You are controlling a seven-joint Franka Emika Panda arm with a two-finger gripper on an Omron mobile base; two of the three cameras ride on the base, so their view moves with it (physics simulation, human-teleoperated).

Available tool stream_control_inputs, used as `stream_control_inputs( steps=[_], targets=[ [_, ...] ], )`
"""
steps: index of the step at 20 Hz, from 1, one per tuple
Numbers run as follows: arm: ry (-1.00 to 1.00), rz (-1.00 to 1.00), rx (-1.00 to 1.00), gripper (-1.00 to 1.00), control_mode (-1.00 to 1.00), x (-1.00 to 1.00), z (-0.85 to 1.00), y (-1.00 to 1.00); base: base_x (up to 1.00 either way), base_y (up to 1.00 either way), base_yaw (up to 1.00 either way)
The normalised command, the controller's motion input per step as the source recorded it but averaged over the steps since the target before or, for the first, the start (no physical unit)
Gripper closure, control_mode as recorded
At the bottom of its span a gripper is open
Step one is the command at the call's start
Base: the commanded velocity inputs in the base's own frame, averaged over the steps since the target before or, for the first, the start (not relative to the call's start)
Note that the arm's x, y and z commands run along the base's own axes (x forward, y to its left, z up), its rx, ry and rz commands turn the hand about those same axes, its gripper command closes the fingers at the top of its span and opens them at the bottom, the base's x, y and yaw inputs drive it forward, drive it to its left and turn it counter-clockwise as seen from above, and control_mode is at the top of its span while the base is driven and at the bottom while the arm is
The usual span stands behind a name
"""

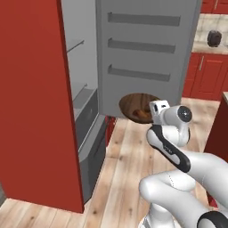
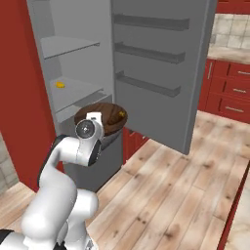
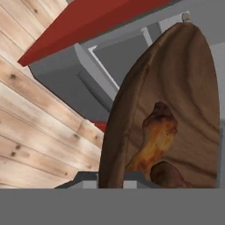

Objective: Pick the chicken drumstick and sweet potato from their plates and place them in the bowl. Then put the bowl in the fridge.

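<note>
My gripper (image 3: 110, 180) is shut on the rim of the dark brown wooden bowl (image 3: 184, 88) and holds it in the air in front of the open fridge (image 1: 84, 102). Inside the bowl lie the orange-brown chicken drumstick (image 3: 156, 140) and, below it, the end of the dark brown sweet potato (image 3: 169, 176). From the left base the bowl (image 1: 133, 104) hangs at about drawer height just ahead of my hand, with the drumstick (image 1: 141, 115) showing inside. From the right base the bowl (image 2: 107, 117) sits before the lower shelves. The plates are out of view.
The fridge's grey inner door (image 1: 147, 53) with its three door shelves stands wide open to the right of the bowl. A small yellow item (image 2: 59, 85) lies on a fridge shelf. Low red cabinets (image 1: 209, 75) and a counter with a dark object (image 1: 214, 38) stand at the right.
</note>
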Motion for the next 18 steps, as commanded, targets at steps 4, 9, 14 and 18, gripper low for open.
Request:
stream_control_inputs(
  steps=[4,9,14,18],
  targets=[
    [0.00,0.00,0.00,1.00,1.00,0.00,0.00,0.00,0.82,-0.01,0.00],
    [0.00,0.00,0.00,1.00,1.00,0.00,0.00,0.00,0.77,-0.09,0.08],
    [0.00,0.00,0.00,1.00,1.00,0.00,0.00,0.00,0.50,-0.01,0.51],
    [0.00,0.00,0.00,1.00,1.00,0.00,0.00,0.00,0.46,-0.03,0.71]
  ],
)
